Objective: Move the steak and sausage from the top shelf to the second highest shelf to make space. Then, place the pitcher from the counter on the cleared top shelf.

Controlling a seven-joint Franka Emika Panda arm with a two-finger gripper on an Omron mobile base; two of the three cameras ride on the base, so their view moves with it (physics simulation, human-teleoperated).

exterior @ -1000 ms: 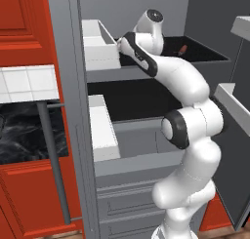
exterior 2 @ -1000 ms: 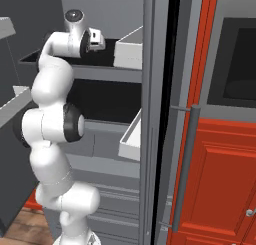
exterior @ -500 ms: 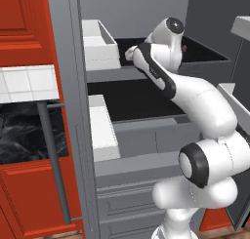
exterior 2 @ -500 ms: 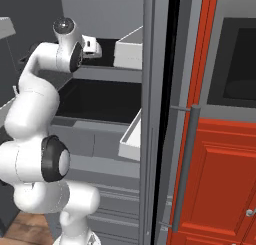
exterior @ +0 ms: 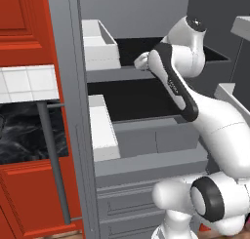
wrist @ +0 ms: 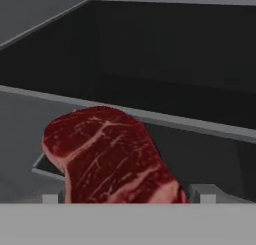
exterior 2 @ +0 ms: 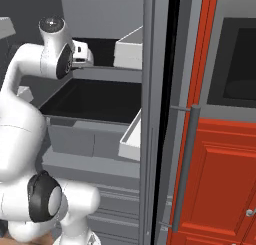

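Steak (wrist: pixel 112 156) fills the lower centre of the hand view, held between the gripper's (wrist: pixel 129 195) widely spread fingertips (wrist: pixel 202 193).

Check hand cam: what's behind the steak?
Behind the steak: a grey shelf front edge, then a dark black recess. The steak covers whatever is directly behind and under it.

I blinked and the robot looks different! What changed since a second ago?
The arm swung its elbow out to the right in the left base view. That drew the end effector back and a little down, to the front edge of the top shelf. It grips the steak; the grab itself isn't shown. The shelf and the white door bins stayed put.
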